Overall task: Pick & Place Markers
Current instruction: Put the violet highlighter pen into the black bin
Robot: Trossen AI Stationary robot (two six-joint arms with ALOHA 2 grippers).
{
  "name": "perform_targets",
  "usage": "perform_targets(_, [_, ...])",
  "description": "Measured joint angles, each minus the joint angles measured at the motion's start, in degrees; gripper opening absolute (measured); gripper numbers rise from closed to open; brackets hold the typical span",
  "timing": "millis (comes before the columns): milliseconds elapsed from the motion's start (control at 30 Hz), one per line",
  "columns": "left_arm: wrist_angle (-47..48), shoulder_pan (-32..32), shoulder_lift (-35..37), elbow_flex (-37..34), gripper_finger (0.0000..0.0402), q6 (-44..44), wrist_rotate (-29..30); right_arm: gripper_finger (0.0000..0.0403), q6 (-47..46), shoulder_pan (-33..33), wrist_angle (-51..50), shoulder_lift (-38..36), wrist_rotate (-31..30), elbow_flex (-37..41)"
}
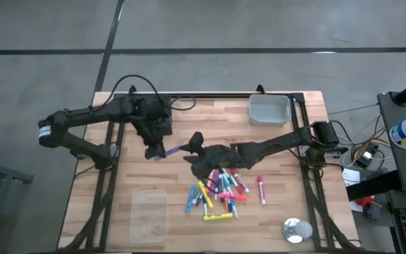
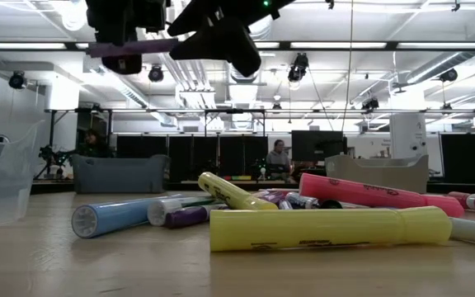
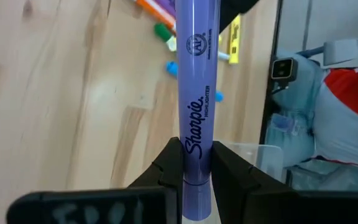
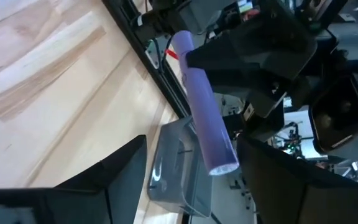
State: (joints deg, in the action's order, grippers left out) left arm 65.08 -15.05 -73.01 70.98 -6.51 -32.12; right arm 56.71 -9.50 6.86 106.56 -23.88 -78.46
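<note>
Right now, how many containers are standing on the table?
3: a grey bin at the corner on the right arm's side, a clear tub left of the marker pile, a dark grey bin at the far left. The dark grey bin is partly hidden under the left arm.

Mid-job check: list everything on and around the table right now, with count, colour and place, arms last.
purple marker: one, held in the air above mid-table, between the two grippers
marker pile: over a dozen, mixed colours, lying right of centre on the near half of the table
pink marker: one, lying alone just right of the pile
clear bin: one, near left part of the table
grey bin: one, far right corner
dark grey bin: one, far left, partly under the left arm
round metal object: one, silvery, near right corner
table: one, light wood
people: two, seated far behind the table
left gripper: shut on the purple marker
right gripper: open, fingers either side of the marker's free end
</note>
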Motion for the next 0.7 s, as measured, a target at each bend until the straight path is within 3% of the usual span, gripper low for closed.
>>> perform_targets(700, [-3.18, 2.19, -0.09, -0.02, 0.0052, -1.96, -2.92, 0.0204, 2.9, 0.0, 2.42, 0.11, 0.35, 0.0])
